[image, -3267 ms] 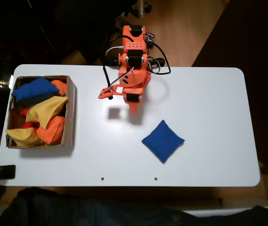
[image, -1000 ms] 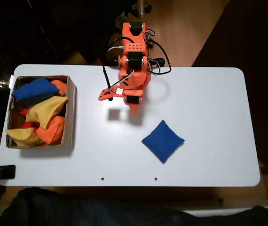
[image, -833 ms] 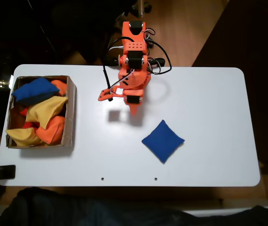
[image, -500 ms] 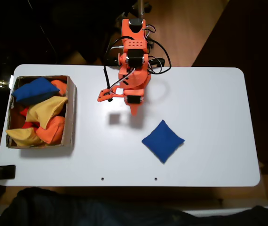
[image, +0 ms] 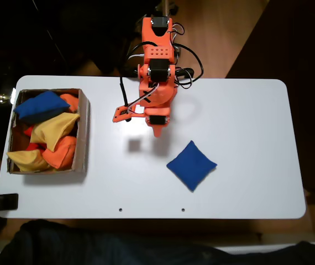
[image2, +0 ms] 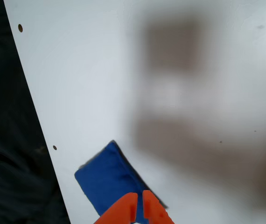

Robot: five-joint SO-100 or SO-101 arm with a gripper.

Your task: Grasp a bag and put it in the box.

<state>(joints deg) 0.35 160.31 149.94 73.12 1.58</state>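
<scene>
Wrist view shows the claw (image2: pixel 138 205) with its two orange fingertips drawn almost together, only a thin slit between them, clenched on nothing. Just beyond and beneath those tips lies the bag (image2: pixel 109 179), a royal-blue square cushion flat on the white table (image2: pixel 179 56), near the table's edge and not touched by the claw.

Seen from the fixed view, the arm (image: pixel 156 83) stands at the table's far edge with the claw (image: pixel 157 131) pointing down the picture. The bag (image: pixel 191 165) rests below and to the right of the claw, near but apart from it. The box (image: pixel 83 132) sits well off to the left of the claw in this view, already heaped with yellow and orange beanbags (image: pixel 50 141) and a second blue beanbag (image: pixel 40 106).

Over the last moments the arm has lifted and leaned slightly forward: its base links ride higher in the fixed view and its shadow on the table has slid a little down the picture, away from the claw tip. The bag has not shifted. I read this as the start of the reach; the grasp is not yet begun, and the fingers will need to spread before they descend on the bag
</scene>
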